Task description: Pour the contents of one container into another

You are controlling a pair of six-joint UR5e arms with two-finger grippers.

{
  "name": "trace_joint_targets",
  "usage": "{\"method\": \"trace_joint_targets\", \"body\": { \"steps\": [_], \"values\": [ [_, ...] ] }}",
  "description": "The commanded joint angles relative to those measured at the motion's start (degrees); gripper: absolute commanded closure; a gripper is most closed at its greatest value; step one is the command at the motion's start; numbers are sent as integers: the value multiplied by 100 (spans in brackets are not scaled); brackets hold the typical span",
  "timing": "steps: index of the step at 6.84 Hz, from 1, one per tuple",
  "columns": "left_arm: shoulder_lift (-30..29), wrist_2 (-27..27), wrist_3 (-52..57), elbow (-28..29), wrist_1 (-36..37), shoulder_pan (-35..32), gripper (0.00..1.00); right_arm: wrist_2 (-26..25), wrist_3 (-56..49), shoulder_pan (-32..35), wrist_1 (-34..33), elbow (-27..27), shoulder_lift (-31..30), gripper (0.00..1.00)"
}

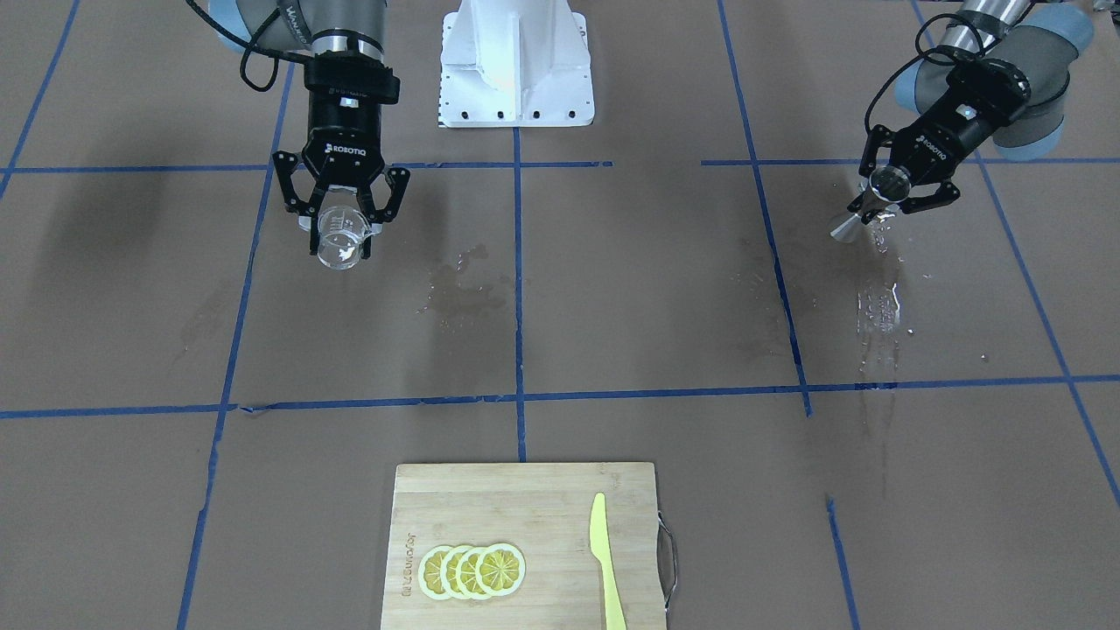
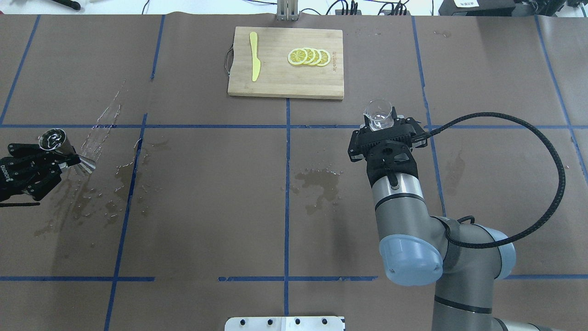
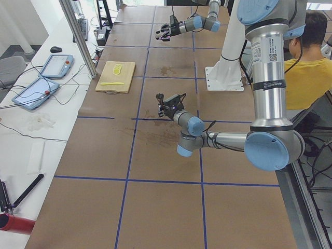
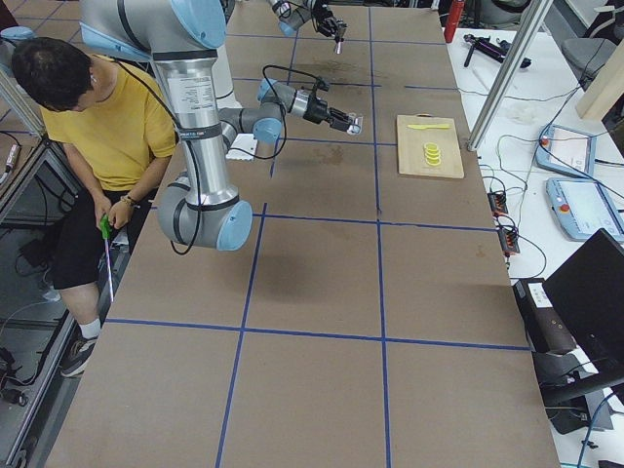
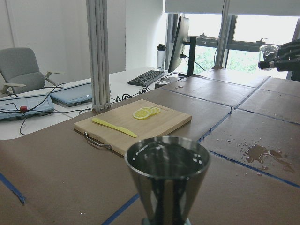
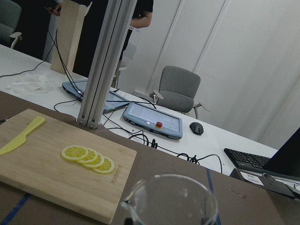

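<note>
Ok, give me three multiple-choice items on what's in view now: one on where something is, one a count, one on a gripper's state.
1. Where is the glass cup?
A. in the right gripper, held above the table
B. standing on the table
C. lying on its side on the table

2. How many lemon slices are there?
A. two
B. four
C. six

3. The left gripper is:
A. open and empty
B. shut on a lemon slice
C. shut on the steel jigger

Answers:
1 A: the front view shows the cup clasped in mid-air.
2 B: four overlapping slices lie on the cutting board.
3 C: the jigger sits clamped between its fingers.
</note>
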Motion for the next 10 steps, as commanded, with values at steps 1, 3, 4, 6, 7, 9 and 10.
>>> {"method": "trace_joint_targets", "body": {
  "steps": [1, 3, 4, 6, 7, 9, 10],
  "values": [
    [25, 507, -25, 6, -15, 329, 100, 0, 0, 0, 0, -8, -4, 100],
    [155, 720, -34, 14, -23, 629, 100, 0, 0, 0, 0, -8, -4, 100],
    [218, 1095, -43, 23, -15, 883, 100, 0, 0, 0, 0, -8, -4, 100],
    [218, 1947, -306, 23, -15, 1506, 100, 0, 0, 0, 0, -8, -22, 100],
    [218, 2404, -437, 32, -6, 1796, 100, -9, 9, 0, 0, -8, -31, 100],
    [218, 3327, -491, 181, -6, 2158, 100, -17, 9, 0, 0, -16, -40, 100],
    [218, 3618, -482, 190, -6, 2177, 100, -18, 9, 0, 0, -16, -40, 100]
  ]
}}
